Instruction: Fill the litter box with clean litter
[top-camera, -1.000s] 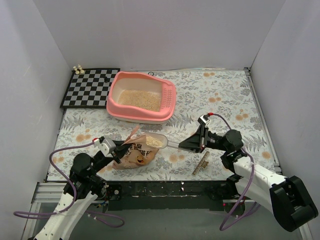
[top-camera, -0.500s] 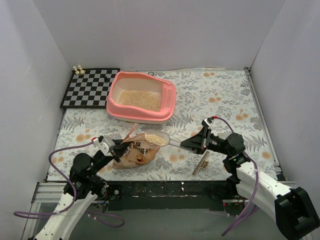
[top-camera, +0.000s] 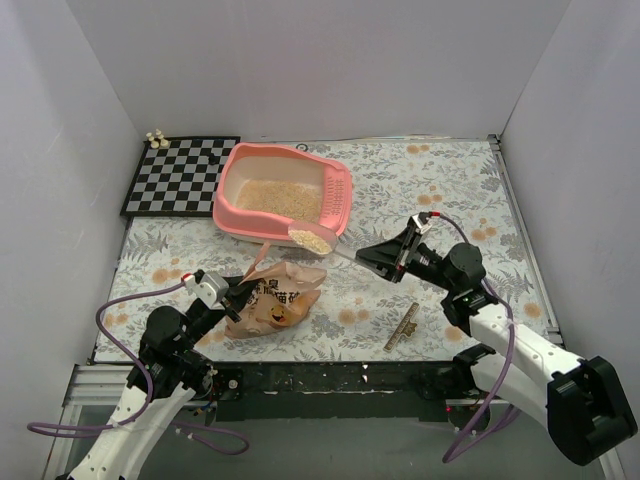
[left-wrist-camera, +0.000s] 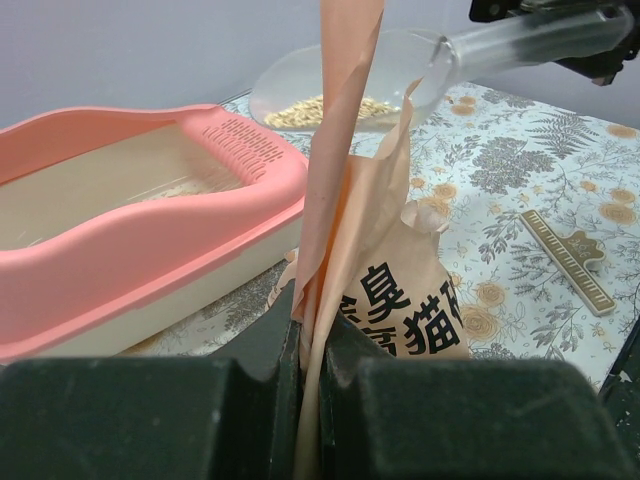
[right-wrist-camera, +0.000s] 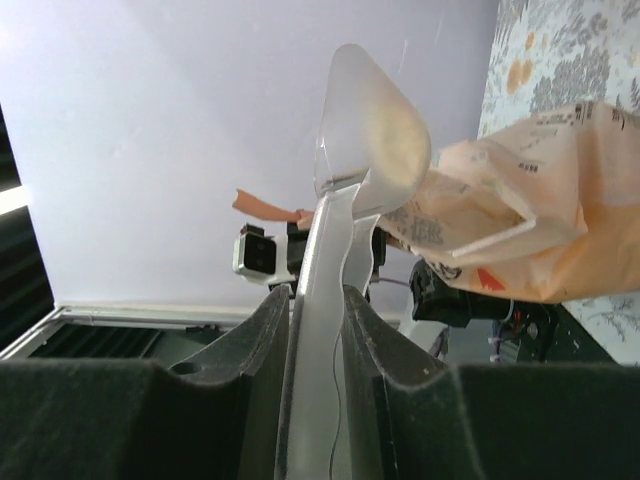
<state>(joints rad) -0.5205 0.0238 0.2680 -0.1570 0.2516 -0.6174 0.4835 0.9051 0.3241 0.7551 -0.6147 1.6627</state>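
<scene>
The litter box (top-camera: 232, 212) sits far left of centre, with clean litter (top-camera: 282, 198) across its floor. A loaded scoop (top-camera: 312, 238) hangs over its near right rim. The right gripper (top-camera: 368, 259), jaws partly apart, clamps the scoop's handle. The left gripper (top-camera: 238, 292) pinches the bag (top-camera: 278, 308) tight. Open mat (top-camera: 440, 190) lies to the right, and a checkerboard (top-camera: 180, 175) sits just beside the box on the left.

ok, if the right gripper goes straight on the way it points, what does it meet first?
The right gripper points along the scoop it holds toward the litter box; the box's near rim comes first. Height is unclear, so it may pass above the rim.
</scene>
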